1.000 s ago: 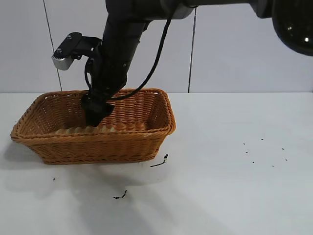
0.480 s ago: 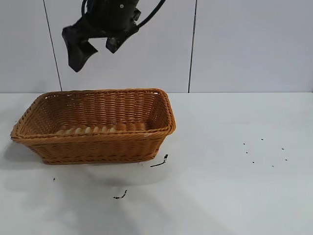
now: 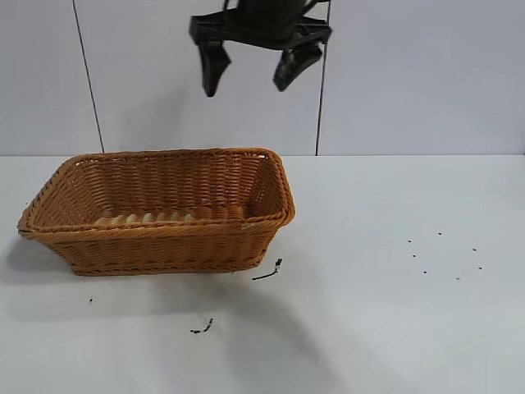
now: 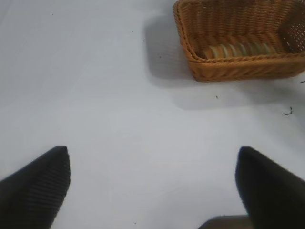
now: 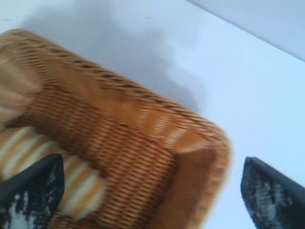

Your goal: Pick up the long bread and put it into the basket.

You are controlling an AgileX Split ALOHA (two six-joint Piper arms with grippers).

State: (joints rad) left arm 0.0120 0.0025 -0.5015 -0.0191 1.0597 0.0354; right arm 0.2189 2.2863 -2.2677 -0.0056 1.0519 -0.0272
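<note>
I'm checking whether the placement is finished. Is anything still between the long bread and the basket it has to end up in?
No. The long bread already lies inside the basket, along its near wall. The right gripper hangs above the basket, jaws open and empty, clear of both.

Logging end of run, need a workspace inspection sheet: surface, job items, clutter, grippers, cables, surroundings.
Surface: white table, bare apart from specks.
Job's things: long bread lies inside the basket, along its near wall.
Clutter: dark scraps by the basket's near corner; dark specks towards the right.
Grippers: right gripper open, empty, high above the basket; left gripper open, empty, over bare table.
Cables: nothing seen.
Surroundings: pale panelled wall behind.
</note>
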